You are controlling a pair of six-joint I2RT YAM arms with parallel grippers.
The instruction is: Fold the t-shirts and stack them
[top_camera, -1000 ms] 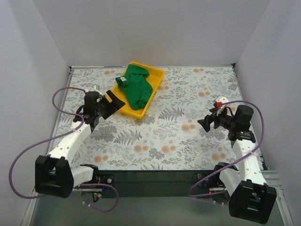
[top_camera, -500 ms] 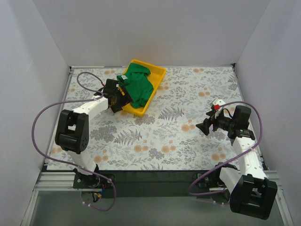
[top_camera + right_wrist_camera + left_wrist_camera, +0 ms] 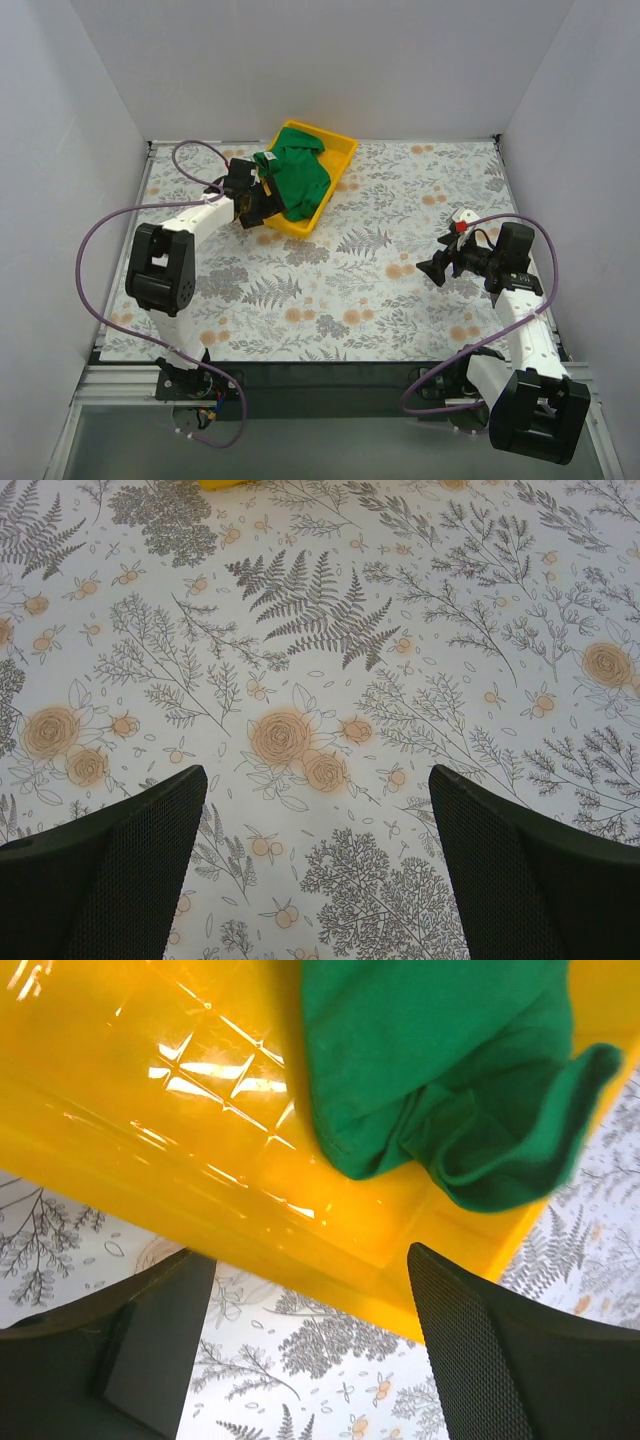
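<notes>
The bright green t-shirt [image 3: 298, 178] lies crumpled in a yellow plastic tray [image 3: 338, 158] at the back centre-left of the table. My left gripper [image 3: 256, 206] is open at the tray's left near wall, low over the tablecloth. In the left wrist view the t-shirt [image 3: 440, 1070] rests on the tray floor [image 3: 150, 1090] just beyond the left gripper [image 3: 308, 1260]; the tray's wall and the tablecloth show between the fingers. My right gripper [image 3: 436, 268] hovers open over the right side of the table. The right wrist view shows the right gripper [image 3: 318, 772] wide apart above bare cloth.
A floral tablecloth [image 3: 380, 290] covers the table, with white walls on the left, back and right. Purple cables loop from both arms. The arm bases stand at the near edge.
My left arm has come down lower beside the tray's left wall. The tray has slid and turned slightly toward the back. The right gripper has barely shifted.
</notes>
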